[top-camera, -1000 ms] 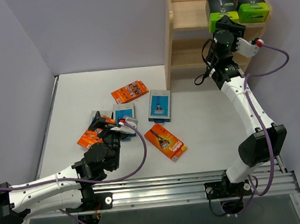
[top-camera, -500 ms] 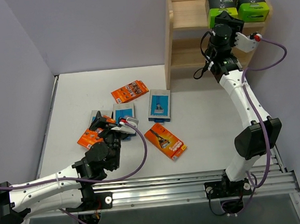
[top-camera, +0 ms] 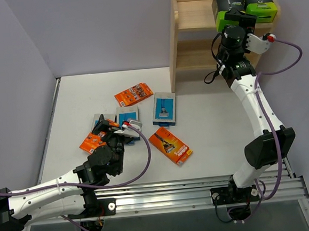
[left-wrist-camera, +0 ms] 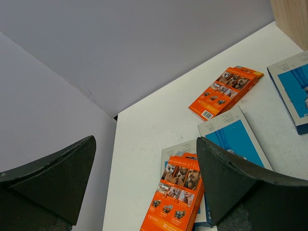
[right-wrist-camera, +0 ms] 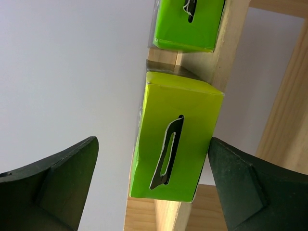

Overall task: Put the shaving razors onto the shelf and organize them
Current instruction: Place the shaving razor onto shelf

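The wooden shelf (top-camera: 189, 16) stands at the back right. Two black boxes with lime-green ends (top-camera: 226, 7) (top-camera: 259, 3) sit side by side on its top tier. My right gripper (top-camera: 239, 20) is open in front of the left box, whose green end (right-wrist-camera: 175, 154) lies between the spread fingers, with a gap on the left side. The other box's green end (right-wrist-camera: 187, 24) shows above it. On the table lie three orange packs (top-camera: 133, 94) (top-camera: 170, 145) (top-camera: 92, 143) and three light-blue cards (top-camera: 164, 109) (top-camera: 128, 116) (top-camera: 98, 120). My left gripper (top-camera: 112, 130) hovers open over the near orange pack (left-wrist-camera: 175, 197).
The shelf's lower tier (top-camera: 193, 59) holds nothing that I can see. Purple walls close the table on the left and at the back. A metal rail (top-camera: 203, 189) runs along the near edge, with purple cables looping from both arms.
My right gripper's jaws have spread wide and let go of the left black box, which now rests on the top tier. The left arm has not moved.
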Robot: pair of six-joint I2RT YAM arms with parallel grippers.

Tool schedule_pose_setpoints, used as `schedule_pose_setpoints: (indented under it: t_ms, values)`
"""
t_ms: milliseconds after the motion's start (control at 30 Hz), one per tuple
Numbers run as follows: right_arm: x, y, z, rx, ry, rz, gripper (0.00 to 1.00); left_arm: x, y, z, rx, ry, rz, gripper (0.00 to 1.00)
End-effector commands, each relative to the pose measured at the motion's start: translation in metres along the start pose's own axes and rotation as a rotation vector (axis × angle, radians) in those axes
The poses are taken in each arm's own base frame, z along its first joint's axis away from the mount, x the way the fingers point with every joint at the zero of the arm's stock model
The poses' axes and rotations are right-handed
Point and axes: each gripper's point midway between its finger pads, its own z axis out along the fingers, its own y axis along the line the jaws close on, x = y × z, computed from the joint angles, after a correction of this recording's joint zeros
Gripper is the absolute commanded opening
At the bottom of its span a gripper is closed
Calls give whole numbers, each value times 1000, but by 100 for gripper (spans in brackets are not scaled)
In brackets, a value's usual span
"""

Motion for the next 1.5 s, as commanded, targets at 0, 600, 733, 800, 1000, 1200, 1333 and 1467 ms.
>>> schedule_pose_setpoints:
  t_ms: [0, 600, 733, 800, 1000, 1200, 1333, 1467]
  values:
    - [-24, 32, -15, -56, -10, 47, 91, -17, 13, 1, -14, -20, -78, 94]
    - [-46, 20, -40, -34, 50, -27, 100, -16, 21, 1, -30, 7, -110, 94]
    - [-50, 13, -47, -20, 76, -64, 100, -16, 24, 0, -31, 4, -128, 94]
    - [-51, 7, -53, -9, 103, -91, 100, -17, 25, 0, -33, 4, -132, 94]
    - [-61, 0, -79, -34, 164, -154, 99, -18, 28, 0, -33, 1, -183, 94]
    - [-52, -10, -114, -132, 330, -315, 95, -38, 4, 0, 144, -47, -316, 94]
    - [-46, -25, -143, -215, 446, -489, 94, -47, -23, 11, 287, 0, -353, 94]
    - [-42, -73, -176, -239, 565, -643, 93, -72, -30, 32, 383, 21, -504, 95]
